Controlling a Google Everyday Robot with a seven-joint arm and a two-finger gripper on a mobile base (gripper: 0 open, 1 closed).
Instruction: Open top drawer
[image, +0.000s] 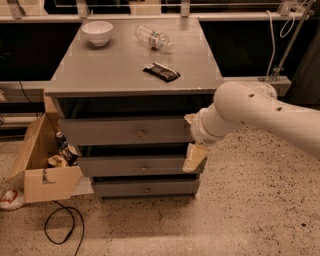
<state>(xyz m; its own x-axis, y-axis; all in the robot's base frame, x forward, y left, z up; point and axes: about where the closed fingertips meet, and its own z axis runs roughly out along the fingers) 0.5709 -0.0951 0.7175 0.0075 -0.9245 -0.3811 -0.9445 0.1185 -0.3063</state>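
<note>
The top drawer (120, 131) sits just under the grey tabletop (130, 65), above two lower drawers (130, 166). The white arm's tool (194, 156) hangs beside its right end; it is wide open.

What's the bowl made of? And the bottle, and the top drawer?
The bowl is likely ceramic: white and glossy. The bottle looks like clear plastic: see-through, with a label. The top drawer is matte grey, maybe painted wood or metal; its knob looks like shiny metal. The tool hangs in front of the top drawer's right end.
</note>
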